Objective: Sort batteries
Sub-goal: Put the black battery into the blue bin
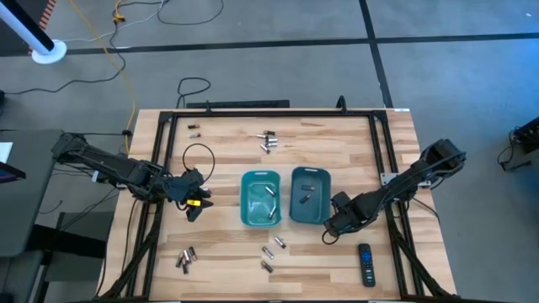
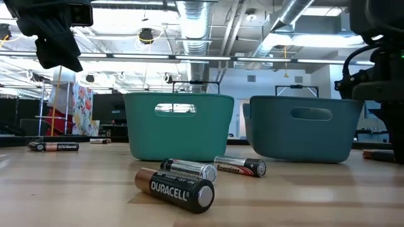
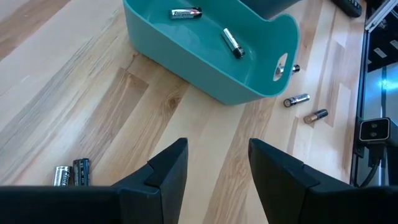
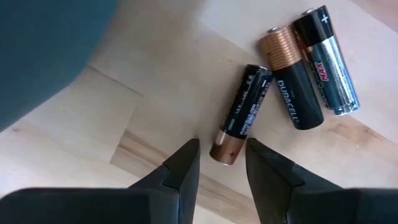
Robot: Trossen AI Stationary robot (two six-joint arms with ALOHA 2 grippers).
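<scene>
- In my right wrist view, the right gripper point(image 4: 222, 163) has its two dark fingers parted by a narrow gap. The copper-coloured end of a slim dark cylindrical battery point(image 4: 244, 113) lies just ahead of that gap; I see nothing held between the fingers, and I cannot tell if a fingertip touches the cell.
- Just beside that cell lie two thicker batteries, side by side and touching: a dark one with a copper band marked Duracell point(image 4: 291, 79) and a dark-and-silver one point(image 4: 327, 59).
- In the high view, the right gripper point(image 1: 330, 231) sits low over the light wooden table point(image 1: 227, 244), near the front right corner of the darker teal plastic bin point(image 1: 310, 198), which holds at least one small dark thing.
- The left gripper point(image 3: 217, 165) is open, its fingers well apart, with only bare wood between them. It holds nothing.
- From above, the left gripper point(image 1: 192, 200) is to the left of the lighter teal plastic bin point(image 1: 260, 199), which has two batteries inside point(image 3: 231, 42).
- Loose cells are also scattered on the table: a pair near the left fingers point(image 3: 72, 174), some in front of the bins point(image 1: 273, 247), and a group behind them point(image 1: 269, 140).
- A black rectangular remote control point(image 1: 365, 263) lies near the front right corner.
</scene>
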